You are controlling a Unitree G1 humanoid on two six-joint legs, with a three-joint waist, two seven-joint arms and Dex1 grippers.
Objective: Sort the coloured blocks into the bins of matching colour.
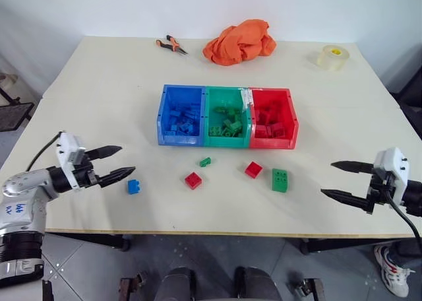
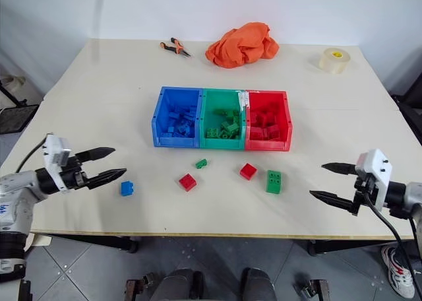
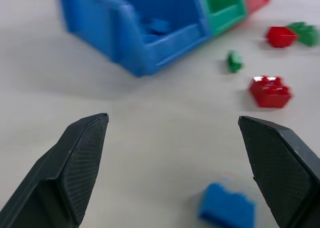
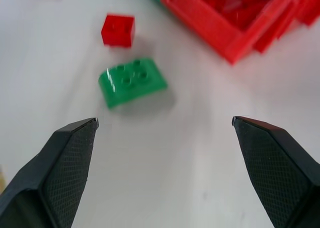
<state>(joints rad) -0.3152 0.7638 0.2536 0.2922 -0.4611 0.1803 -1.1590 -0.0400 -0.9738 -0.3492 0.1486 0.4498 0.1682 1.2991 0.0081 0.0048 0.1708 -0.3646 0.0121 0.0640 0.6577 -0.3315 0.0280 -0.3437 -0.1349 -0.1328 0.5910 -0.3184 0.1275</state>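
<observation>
- Fingers (image 3: 80,163) gaping wide on both: left gripper (image 1: 119,162) hovering beside the blue block (image 1: 134,186), holding nothing.
- Right gripper (image 1: 343,180) hanging empty, right of the green block (image 1: 279,179).

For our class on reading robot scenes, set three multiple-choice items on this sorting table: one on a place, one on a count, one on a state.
1. Where does the blue block lie?
A. in the blue bin
B. on the table near the left pincer
C. beside the tape roll

2. How many loose blocks lie in front of the bins?
A. three
B. five
C. seven

3. How are the two pincers?
A. both open and empty
B. both shut
C. right pincer holding a block

Answers: 1 B, it sits just off the left fingertips. 2 B, one blue, two red, two green. 3 A, both show spread fingers with nothing between.
</observation>
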